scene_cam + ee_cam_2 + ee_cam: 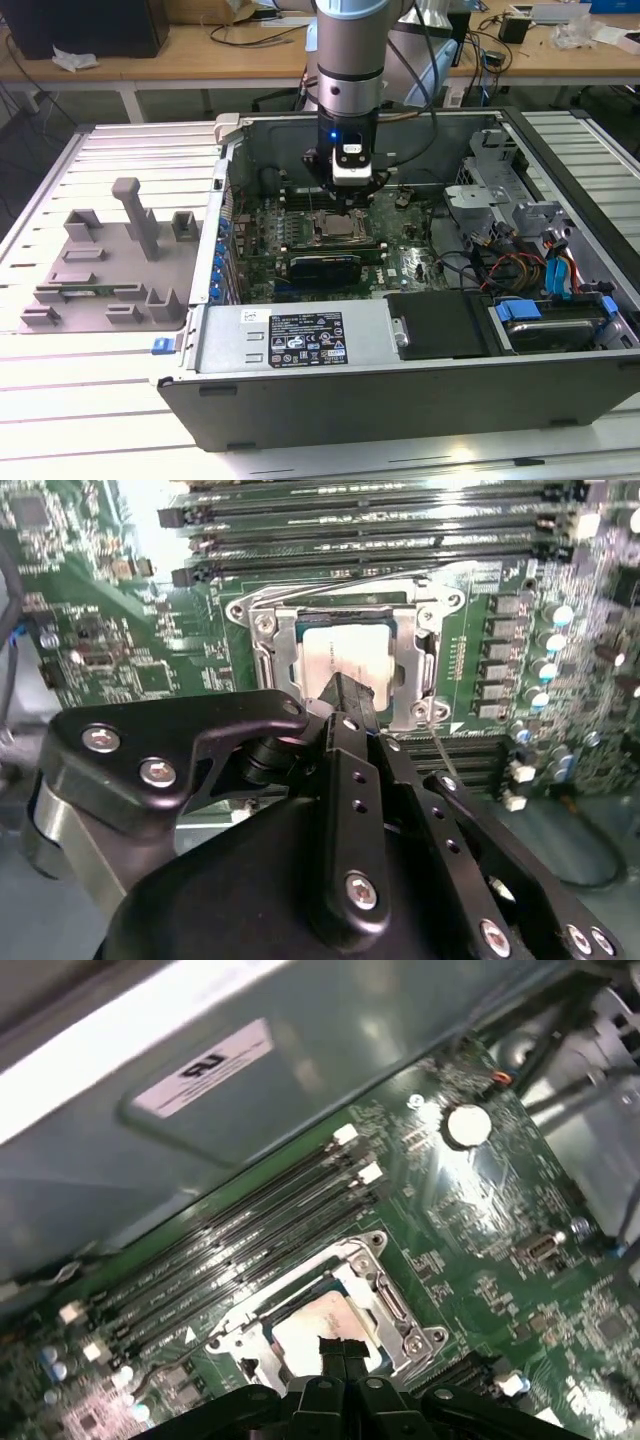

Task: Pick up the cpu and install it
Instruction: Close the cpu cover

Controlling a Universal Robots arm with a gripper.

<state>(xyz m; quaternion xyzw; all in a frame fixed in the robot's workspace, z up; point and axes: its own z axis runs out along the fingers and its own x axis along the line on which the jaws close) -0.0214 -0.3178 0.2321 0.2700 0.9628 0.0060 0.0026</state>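
Fingers (332,1352), black and pressed together, hang over flat silvery square cpu (308,1326) in metal-rimmed socket (395,1305).

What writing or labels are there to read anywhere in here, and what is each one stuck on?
No text can be quoted as it reads.
The black-and-white label on the metal cover: print too small to read.
The white sticker on the case wall: blurred, not legible.
The cpu in the socket frame: faint marks on top, unreadable.
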